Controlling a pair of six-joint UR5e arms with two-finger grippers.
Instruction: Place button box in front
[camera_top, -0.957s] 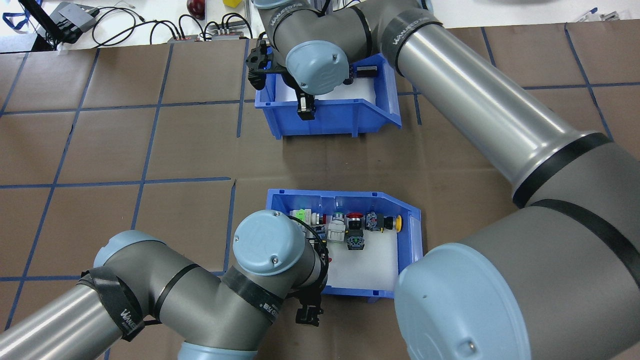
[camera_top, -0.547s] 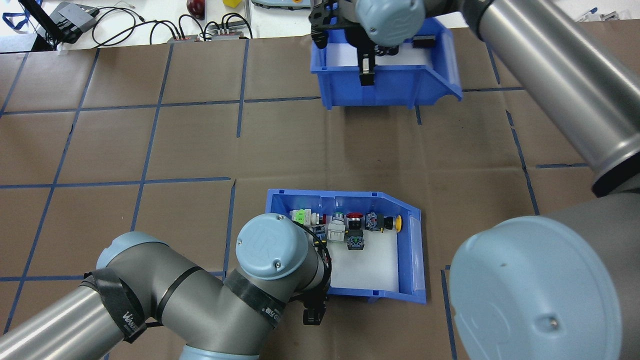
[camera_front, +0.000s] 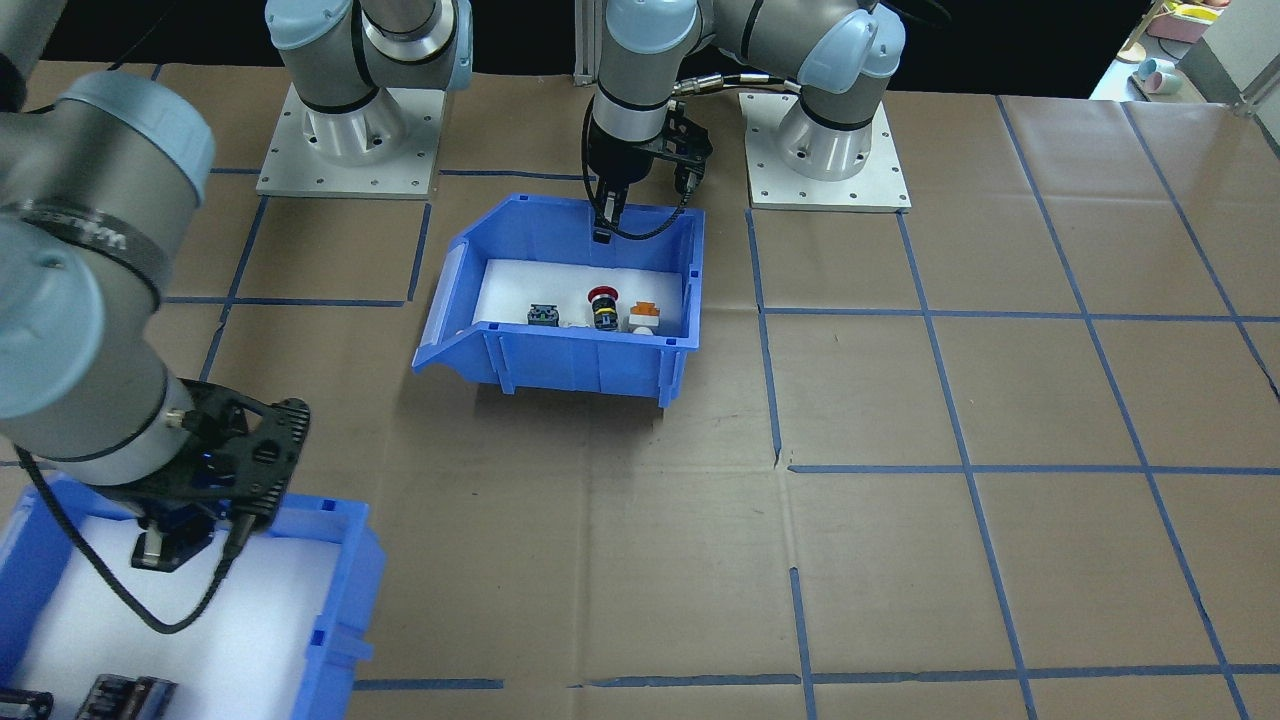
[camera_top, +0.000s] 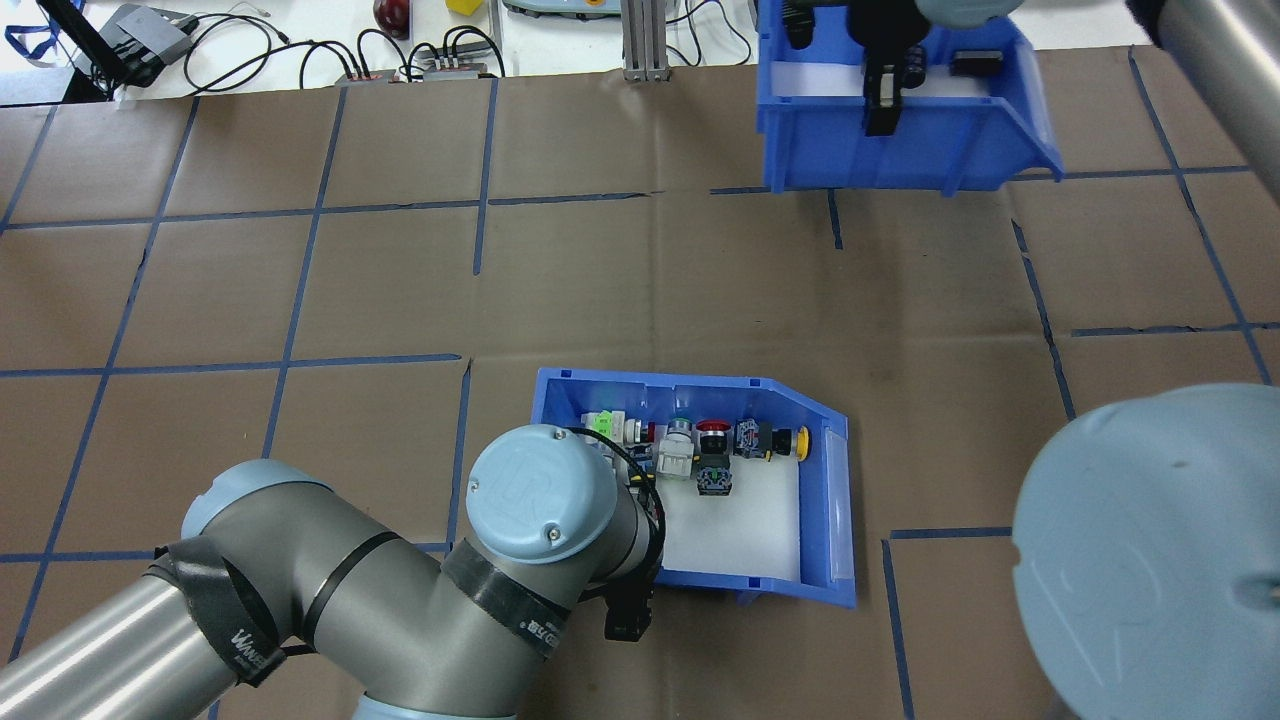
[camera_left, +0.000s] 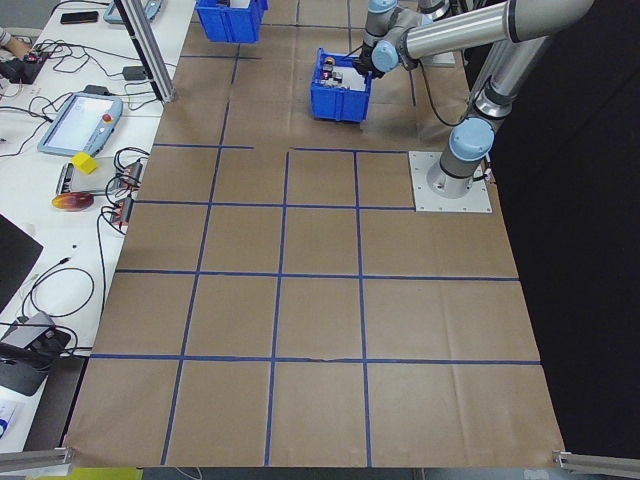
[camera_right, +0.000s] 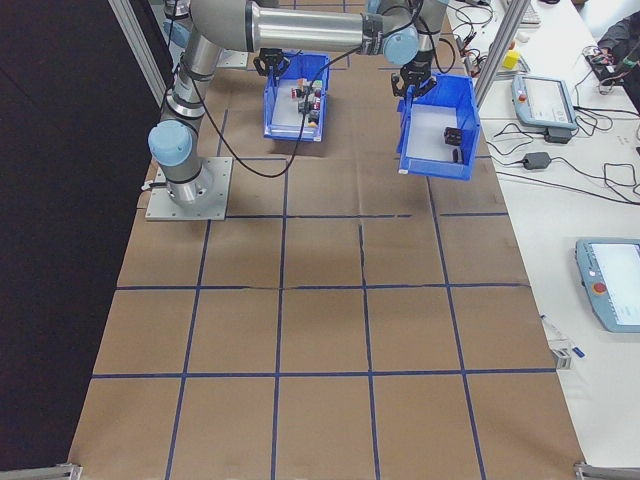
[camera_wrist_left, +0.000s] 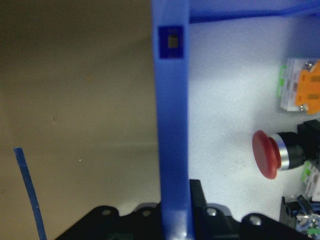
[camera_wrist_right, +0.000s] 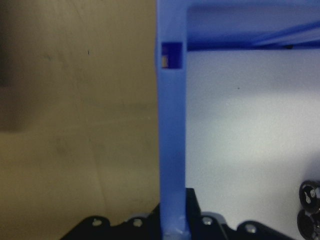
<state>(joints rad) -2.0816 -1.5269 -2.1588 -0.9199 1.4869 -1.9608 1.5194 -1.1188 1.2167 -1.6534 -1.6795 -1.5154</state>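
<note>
1. Risk: the left gripper (camera_top: 628, 615) pinches only the thin near wall of the button box (camera_top: 700, 480). A fast pull could tilt the box or slip the wall from the fingers.
2. Risk: loose switches (camera_top: 700, 445) could slide or roll on the foam floor if the box tips.
3. Button box: table centre, by the robot. Its switches line the 12 o'clock wall.
4. Second bin (camera_top: 900, 110): at 1 o'clock, wall clamped by the right gripper (camera_top: 880, 100). It contains black parts (camera_front: 120, 692).
</note>
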